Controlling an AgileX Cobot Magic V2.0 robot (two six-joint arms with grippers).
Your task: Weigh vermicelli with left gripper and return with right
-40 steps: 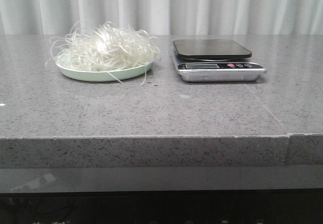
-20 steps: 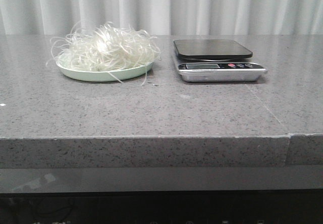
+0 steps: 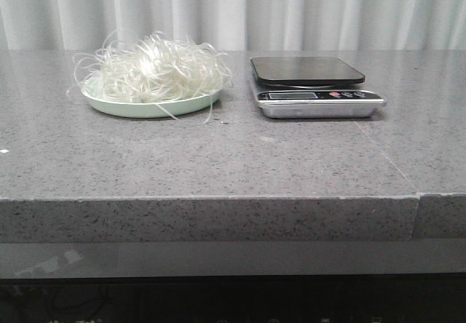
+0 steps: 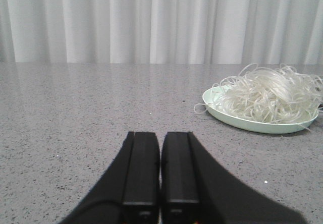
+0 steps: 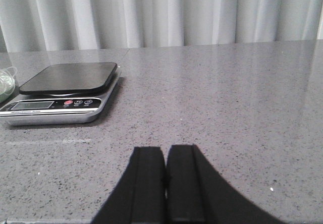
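On my table [image 3: 218,163], the vermicelli [image 3: 151,70] sits heaped on a pale green plate [image 3: 145,108] at left, the scale [image 3: 313,86] just to its right. My left gripper [image 4: 160,171] and right gripper [image 5: 165,183] hover low, each pressed together, empty.

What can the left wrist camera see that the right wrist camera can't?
Only the left wrist view shows the whole heap of vermicelli on its pale green plate, plus the shut left gripper. Only the right wrist view shows the kitchen scale and the shut right gripper. Both show the grey speckled table and the white curtain behind it.
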